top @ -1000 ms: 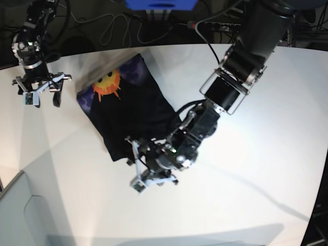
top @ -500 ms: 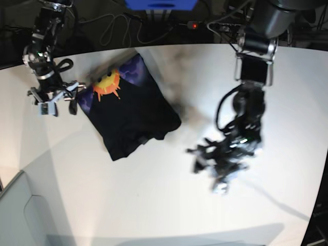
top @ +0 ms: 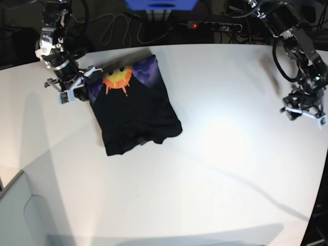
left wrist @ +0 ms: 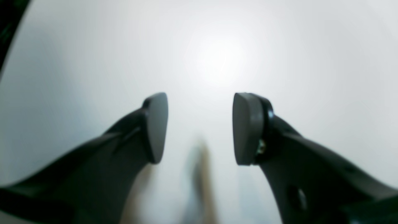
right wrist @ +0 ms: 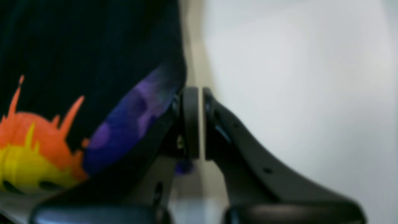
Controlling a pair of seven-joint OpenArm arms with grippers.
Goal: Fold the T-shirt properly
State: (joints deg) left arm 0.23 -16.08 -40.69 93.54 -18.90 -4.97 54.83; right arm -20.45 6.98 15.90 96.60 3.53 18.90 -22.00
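white table (top: pixel 215 154), one t-shirt (top: pixel 136 115) (folded)

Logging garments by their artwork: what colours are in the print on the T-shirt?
Orange and yellow sun on purple, on the black T-shirt; clearest in the right wrist view.

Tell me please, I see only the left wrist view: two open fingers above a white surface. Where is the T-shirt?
Observer: In the base view the T-shirt lies roughly folded on the table, far across from the left gripper.
Operator: Is the print visible?
Observer: Yes, the sun print shows at the shirt's far end.
Operator: And the right gripper?
Observer: The right gripper is at the purple printed edge with its jaws shut. I cannot tell whether cloth is pinched.
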